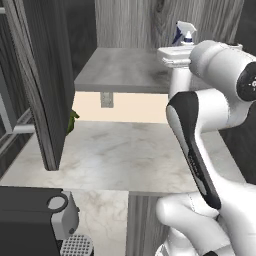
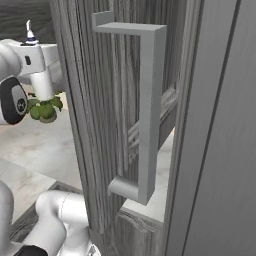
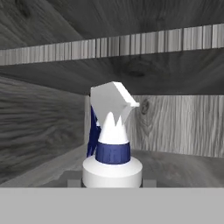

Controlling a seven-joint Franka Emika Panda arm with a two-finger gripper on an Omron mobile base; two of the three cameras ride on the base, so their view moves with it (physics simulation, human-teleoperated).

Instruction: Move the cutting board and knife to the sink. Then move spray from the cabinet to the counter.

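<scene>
My hand (image 3: 112, 183) is up in front of the open cabinet (image 1: 125, 20), closed narrow around the spray (image 3: 112, 140), fingers (image 3: 73, 180) just showing either side of its white body. Spray is held upright in my gripper (blue collar, white nozzle head on top), near the shelf's right end in the left base view, nozzle (image 1: 184, 34) poking above my wrist. Door (image 1: 42, 75) hangs open at left. Marbled counter (image 1: 115, 155) lies below the shelf. Green plant (image 2: 44, 109) sits on it.
</scene>
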